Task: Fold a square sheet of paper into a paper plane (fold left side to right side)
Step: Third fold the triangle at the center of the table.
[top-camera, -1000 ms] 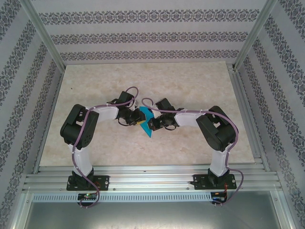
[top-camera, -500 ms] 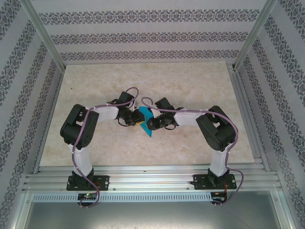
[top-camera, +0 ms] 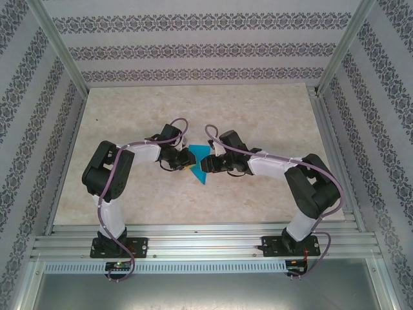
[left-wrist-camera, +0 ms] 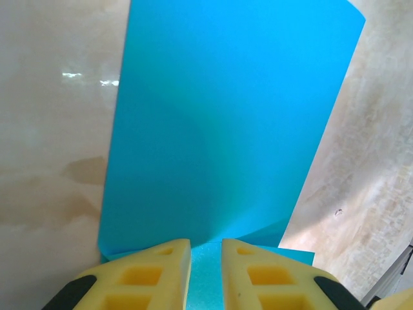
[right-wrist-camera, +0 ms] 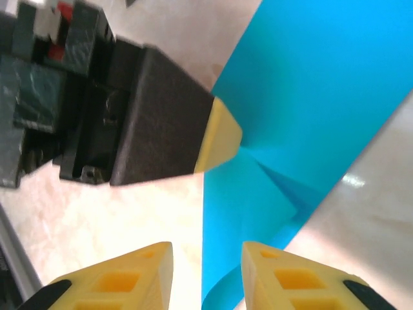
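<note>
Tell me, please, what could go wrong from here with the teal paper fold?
1. The left gripper holds down the square sheet of paper at one edge alone, and the sheet looks bowed rather than pressed flat. It may slip out or spring open.
2. The right gripper is open with a loose paper corner close to its fingers. A careless approach might snag or crumple that corner.

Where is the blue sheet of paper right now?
From above, the square sheet of paper is near the middle of the table, held down by the left tool on its left, with the open right tool close on its right.
</note>
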`<state>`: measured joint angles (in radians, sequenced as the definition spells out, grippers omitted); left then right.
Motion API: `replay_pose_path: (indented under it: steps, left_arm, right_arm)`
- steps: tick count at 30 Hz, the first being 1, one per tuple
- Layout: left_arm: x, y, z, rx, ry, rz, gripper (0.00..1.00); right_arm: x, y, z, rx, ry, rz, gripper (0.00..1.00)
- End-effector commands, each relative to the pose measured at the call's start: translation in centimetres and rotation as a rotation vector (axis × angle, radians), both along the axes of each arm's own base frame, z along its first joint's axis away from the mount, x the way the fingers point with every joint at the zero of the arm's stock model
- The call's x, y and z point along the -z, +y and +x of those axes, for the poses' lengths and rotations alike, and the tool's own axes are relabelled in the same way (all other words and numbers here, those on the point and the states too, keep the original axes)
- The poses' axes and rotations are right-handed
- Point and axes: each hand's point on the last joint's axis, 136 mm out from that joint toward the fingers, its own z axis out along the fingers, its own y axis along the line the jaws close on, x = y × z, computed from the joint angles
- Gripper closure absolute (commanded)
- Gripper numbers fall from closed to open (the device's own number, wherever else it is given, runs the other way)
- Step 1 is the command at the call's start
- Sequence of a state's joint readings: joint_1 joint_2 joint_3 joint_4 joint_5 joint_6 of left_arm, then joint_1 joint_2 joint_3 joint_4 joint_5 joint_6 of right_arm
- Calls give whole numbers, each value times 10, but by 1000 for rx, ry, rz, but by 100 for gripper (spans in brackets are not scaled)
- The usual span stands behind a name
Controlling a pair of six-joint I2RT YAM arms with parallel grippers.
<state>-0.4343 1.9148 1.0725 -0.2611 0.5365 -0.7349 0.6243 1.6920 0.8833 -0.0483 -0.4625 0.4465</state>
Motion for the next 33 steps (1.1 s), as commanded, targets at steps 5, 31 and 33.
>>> replay_pose_path:
  steps: [5,31,33]
  left_arm:
    - [22,6,-2,-5,22,65,78]
    - [27,6,-5,2,35,72,78]
    - [27,6,-5,3,34,71,78]
  right_arm:
    - [-26,30,-28,-25,27,199,73]
    - [30,29,-32,-46,107,-14,72]
    - [32,28,-31,-42,110,-24,72]
